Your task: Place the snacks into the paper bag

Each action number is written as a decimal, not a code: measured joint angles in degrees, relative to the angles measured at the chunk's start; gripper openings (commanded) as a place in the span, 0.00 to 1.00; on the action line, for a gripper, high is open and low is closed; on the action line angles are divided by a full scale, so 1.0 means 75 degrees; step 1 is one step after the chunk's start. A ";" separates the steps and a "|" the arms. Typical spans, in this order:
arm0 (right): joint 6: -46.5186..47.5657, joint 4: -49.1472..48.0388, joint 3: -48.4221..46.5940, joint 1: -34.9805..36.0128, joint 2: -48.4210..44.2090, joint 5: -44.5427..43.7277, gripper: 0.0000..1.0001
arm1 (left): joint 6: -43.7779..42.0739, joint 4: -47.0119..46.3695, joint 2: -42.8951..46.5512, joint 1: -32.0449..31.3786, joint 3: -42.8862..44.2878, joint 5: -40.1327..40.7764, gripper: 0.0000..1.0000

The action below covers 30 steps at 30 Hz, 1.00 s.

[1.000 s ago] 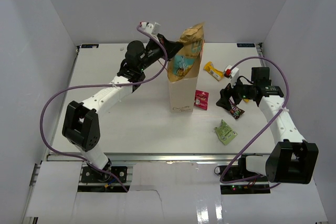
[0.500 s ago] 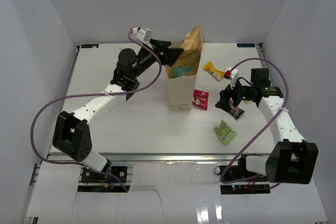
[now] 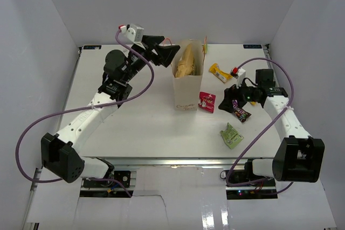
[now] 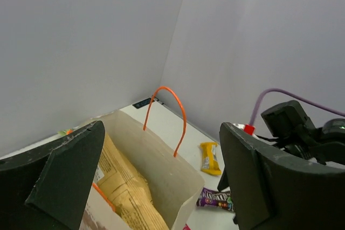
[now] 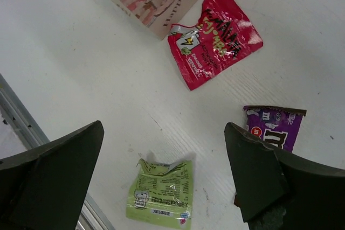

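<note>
Fig.: L claw (image 3: 172, 53) spread, empty, above the mouth of the paper bag (image 3: 187, 92). The chip bag (image 3: 187, 63) is already inside. R claw (image 3: 234, 102) spread, hovering over the red packet (image 5: 213, 36), purple packet (image 5: 275, 127) and green packet (image 5: 161, 192), all flat on the desk (image 3: 135, 117). Yellow packet (image 3: 218, 72) lies farther back. Next, prob.: R drops vertically, straddles one packet's short side w/ tips touching the desk, then pinches w/o nudging the bag.

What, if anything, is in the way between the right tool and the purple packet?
Nothing visible. The right tool is open above the table, and the purple packet lies uncovered just below it. The red packet and the green packet lie apart from it.
</note>
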State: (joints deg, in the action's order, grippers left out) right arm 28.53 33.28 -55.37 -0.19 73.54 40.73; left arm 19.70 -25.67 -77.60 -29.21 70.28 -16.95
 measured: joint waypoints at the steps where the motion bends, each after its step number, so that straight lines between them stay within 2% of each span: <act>1: -0.0312 -0.0111 0.0000 0.0064 0.0111 -0.0146 0.96 | -0.0055 0.0233 0.0076 0.0000 0.0012 0.0003 0.98; 5: -0.1891 -0.0507 -0.0111 0.0373 0.0845 -0.0898 0.97 | -0.0248 0.1466 0.0758 0.0000 -0.0067 0.0411 0.98; 8: -0.2699 -0.0787 -0.0149 0.0764 0.1367 -0.1425 0.99 | -0.0271 0.2483 0.1827 0.0000 -0.0600 0.1169 0.98; 10: -0.2643 -0.0935 -0.0160 0.1131 0.1612 -0.1682 0.93 | -0.0149 0.3054 0.2637 0.0003 -0.1236 0.1661 0.98; 13: -0.1929 -0.1105 -0.0204 0.1632 0.1929 -0.1708 0.91 | 0.0326 0.3870 0.3652 0.0012 -0.2302 0.2218 0.98; 17: -0.1440 -0.1527 -0.0207 0.1778 0.2410 -0.1877 0.99 | 0.1349 0.4721 0.4607 0.0017 -0.3853 0.2617 0.98; 18: -0.1475 -0.1588 -0.0256 0.1772 0.2556 -0.1964 1.00 | 0.1571 0.4829 0.4809 0.0017 -0.4191 0.2681 0.98; 20: -0.1708 -0.1594 -0.0557 0.1772 0.3025 -0.2162 0.94 | 0.2095 0.5120 0.5243 0.0017 -0.4841 0.2809 0.98; 22: -0.2063 -0.1670 -0.0924 0.1789 0.3500 -0.2352 0.93 | 0.2492 0.5272 0.5595 0.0017 -0.5260 0.2943 0.98; 30: -0.3873 -0.2043 -0.1329 0.2430 0.3993 -0.3334 0.88 | 0.2926 0.5321 0.5788 0.0017 -0.5371 0.3206 0.98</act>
State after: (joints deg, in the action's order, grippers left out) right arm -0.51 17.96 -65.34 18.04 103.48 15.73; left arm 41.65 14.24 -34.20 -29.08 30.00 7.09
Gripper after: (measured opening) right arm 0.893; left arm 0.978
